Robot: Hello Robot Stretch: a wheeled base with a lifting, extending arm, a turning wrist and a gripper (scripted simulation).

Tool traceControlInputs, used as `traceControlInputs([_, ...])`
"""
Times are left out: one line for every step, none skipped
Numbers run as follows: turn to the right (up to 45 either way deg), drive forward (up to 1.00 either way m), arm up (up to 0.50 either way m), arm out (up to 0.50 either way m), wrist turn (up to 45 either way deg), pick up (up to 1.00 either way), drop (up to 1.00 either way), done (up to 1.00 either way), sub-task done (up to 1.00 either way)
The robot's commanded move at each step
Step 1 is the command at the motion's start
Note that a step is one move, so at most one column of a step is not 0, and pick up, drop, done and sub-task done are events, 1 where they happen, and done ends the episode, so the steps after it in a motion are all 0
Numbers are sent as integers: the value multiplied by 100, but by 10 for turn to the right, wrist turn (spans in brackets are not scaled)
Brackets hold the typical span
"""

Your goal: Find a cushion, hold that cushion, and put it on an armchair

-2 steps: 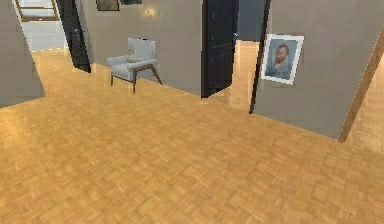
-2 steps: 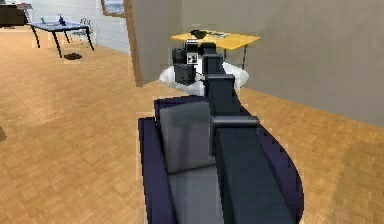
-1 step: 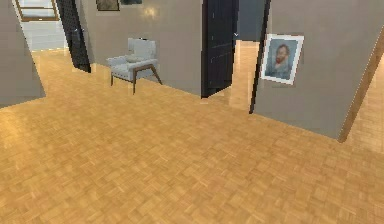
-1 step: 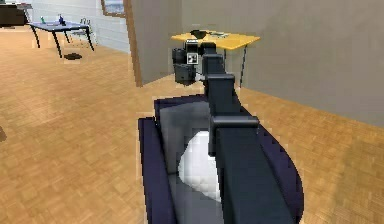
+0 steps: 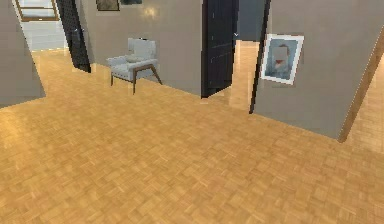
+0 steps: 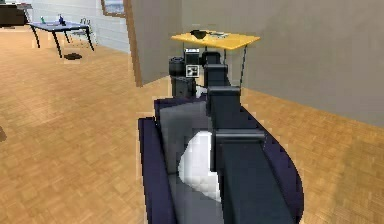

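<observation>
A grey armchair (image 5: pixel 135 62) stands against the far wall in the forward view, left of a dark door. In the arm side view, a dark blue armchair (image 6: pixel 150 165) with a grey seat sits right below the arm (image 6: pixel 238 150). A white rounded cushion-like thing (image 6: pixel 197 165) lies on that seat, against the arm's left side. The gripper (image 6: pixel 181 76) shows as a dark body past the chair's far edge, left of the two white marker squares. I cannot tell whether it holds anything.
Wooden floor lies wide before me in the forward view, with dark doors (image 5: pixel 218 45) and a framed picture (image 5: pixel 282 57) on the wall. In the arm side view, a yellow table (image 6: pixel 215 40) stands beyond the gripper and a blue table (image 6: pixel 60 28) at far left.
</observation>
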Motion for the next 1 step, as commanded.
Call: traceControlInputs([0,0,0,0,0,0,0,100,0])
